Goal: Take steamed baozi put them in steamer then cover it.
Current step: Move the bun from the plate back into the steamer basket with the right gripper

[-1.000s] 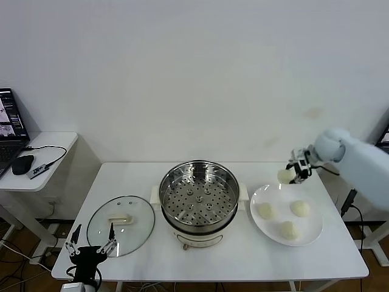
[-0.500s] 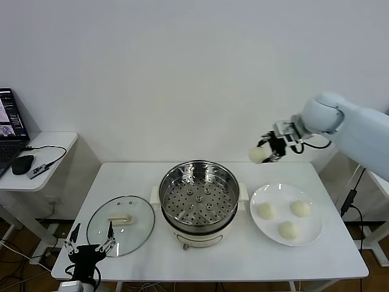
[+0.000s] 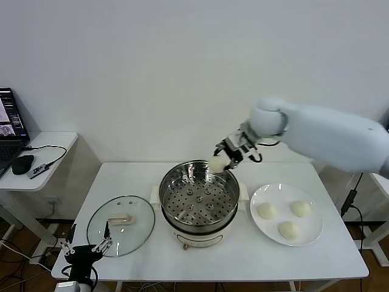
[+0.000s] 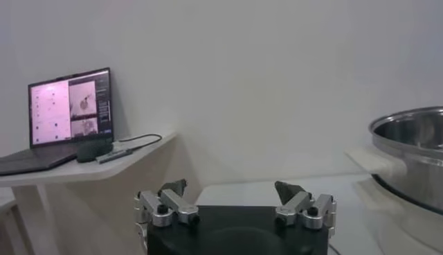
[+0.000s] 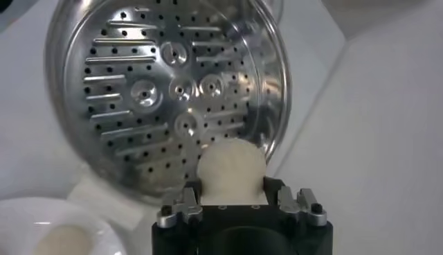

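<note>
Off-white baozi (image 3: 217, 163); shiny steel steamer (image 3: 199, 196), perforated tray; white plate (image 3: 307, 234).

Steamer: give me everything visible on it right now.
The steamer is a large round shiny steel pot on a cream-white base with side handles, standing upright mid-table between the glass lid and the plate. Its perforated tray is bare; no lid on. The right gripper holds a baozi above the far rim, not touching.

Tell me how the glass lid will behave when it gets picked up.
The lid is glass, so likely heavy for its size and breakable if dropped. Its cream handle is small and central; gripped there it should hang level, but may swing. It lies flat on the table, so it shouldn't roll.
</note>
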Available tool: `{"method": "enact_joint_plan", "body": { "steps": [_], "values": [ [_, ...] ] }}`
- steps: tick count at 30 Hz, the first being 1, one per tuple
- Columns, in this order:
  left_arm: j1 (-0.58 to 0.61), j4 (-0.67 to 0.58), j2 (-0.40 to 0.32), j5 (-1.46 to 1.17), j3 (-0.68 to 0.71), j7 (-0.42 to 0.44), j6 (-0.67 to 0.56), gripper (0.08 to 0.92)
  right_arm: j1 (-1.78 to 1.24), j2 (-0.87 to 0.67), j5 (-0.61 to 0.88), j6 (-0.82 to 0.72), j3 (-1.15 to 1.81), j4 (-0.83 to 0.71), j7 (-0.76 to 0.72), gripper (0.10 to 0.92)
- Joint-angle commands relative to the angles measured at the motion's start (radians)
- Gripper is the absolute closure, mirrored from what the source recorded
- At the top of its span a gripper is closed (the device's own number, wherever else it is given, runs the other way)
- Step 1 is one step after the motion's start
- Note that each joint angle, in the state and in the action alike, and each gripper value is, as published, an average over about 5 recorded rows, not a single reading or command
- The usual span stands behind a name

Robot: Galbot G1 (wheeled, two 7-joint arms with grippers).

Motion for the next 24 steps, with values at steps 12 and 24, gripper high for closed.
{"method": "enact_joint_plan", "body": {
  "steps": [12, 24],
  "values": [
    [-0.011, 0.018, -0.005, -0.002, -0.015, 0.003, 0.003, 0.177, -0.149, 0.211, -0.383, 0.345, -0.029, -0.184, 0.125, 0.457],
    [-0.016, 0.015, -0.002, -0.001, -0.010, 0.006, 0.005, 0.177, -0.198, 0.224, -0.486, 0.436, 0.003, -0.277, 0.173, 0.452]
  ]
}}
